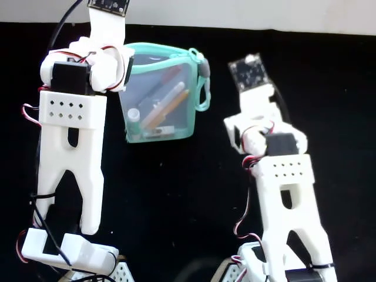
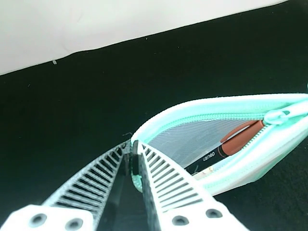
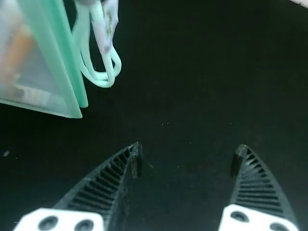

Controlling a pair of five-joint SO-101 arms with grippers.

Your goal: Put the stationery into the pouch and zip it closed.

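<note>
A translucent mint-green pouch [image 1: 160, 97] hangs in the air at the back of the table, held by its top corner. Pens and other stationery [image 1: 164, 103] lie inside it. My left gripper [image 2: 131, 153] is shut on the pouch's zip end [image 2: 137, 179]. The zip [image 2: 276, 117] stands partly open, and a brown pen [image 2: 239, 139] shows through the gap. A loop strap [image 3: 98, 62] dangles from the pouch's [image 3: 43, 62] other corner. My right gripper [image 3: 185, 161] is open over the black table, a little apart from the pouch's lower corner, with nothing between its fingers.
A black cloth [image 1: 194, 194] covers the table. A white wall [image 2: 96, 24] runs along the far edge. Both arm bases [image 1: 70, 249] stand at the front.
</note>
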